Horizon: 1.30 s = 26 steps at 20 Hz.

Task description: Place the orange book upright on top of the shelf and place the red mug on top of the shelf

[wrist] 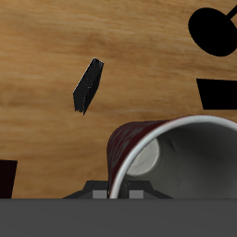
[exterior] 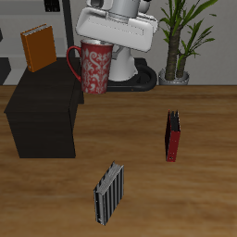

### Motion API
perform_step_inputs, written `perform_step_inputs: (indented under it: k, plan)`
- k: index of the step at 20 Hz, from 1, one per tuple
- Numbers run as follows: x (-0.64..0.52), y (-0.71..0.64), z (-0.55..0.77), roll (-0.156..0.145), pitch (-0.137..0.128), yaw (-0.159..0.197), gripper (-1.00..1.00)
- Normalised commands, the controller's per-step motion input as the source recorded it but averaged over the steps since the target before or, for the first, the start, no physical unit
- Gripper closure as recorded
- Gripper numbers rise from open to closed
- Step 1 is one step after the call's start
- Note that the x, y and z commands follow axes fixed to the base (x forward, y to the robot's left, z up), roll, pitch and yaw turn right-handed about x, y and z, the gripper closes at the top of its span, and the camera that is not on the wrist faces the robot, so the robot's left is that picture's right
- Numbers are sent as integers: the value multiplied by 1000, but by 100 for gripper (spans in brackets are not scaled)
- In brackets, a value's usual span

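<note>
The book [exterior: 39, 48] is seen standing upright on the shelf [exterior: 42, 116] top, at the upper left of the exterior frame, near the back corner, so that half of the task is judged done. The mug [exterior: 94, 67] is held in the air under the gripper [exterior: 113, 46], just beside the shelf's top edge, handle turned toward the book. It is not resting on anything. In the wrist view the mug's [wrist: 176, 153] pale inside and rim are seen close under the gripper [wrist: 116, 190], with the rim wall apparently between the fingers; the fingers are read as clamped on the mug rim, though the pads themselves are not clearly shown.

Step in hand: mug carried to the shelf. Next move is judged to need a short sideways shift so the whole base sits over the flat top, clear of the book, then a lowering and a release. Risk: base set half over the edge, or the book knocked by the handle.

Also seen on the table: a dark red book [exterior: 172, 136] and a striped book [exterior: 108, 193], both well apart from the shelf, and a plant [exterior: 176, 37] at the back.
</note>
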Motion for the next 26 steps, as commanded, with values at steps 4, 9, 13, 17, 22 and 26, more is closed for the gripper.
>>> perform_step_inputs:
  k: [4,9,13,17,22,26]
  plan:
    - [-246,-389,322,-15,2,-32,100]
    - [-172,-307,259,-21,-2,-26,100]
    - [-154,-435,182,-29,29,-59,100]
    - [-73,-355,136,41,34,-26,100]
    - [-11,-363,18,16,66,-40,100]
    - [-38,-103,1,104,76,-38,100]
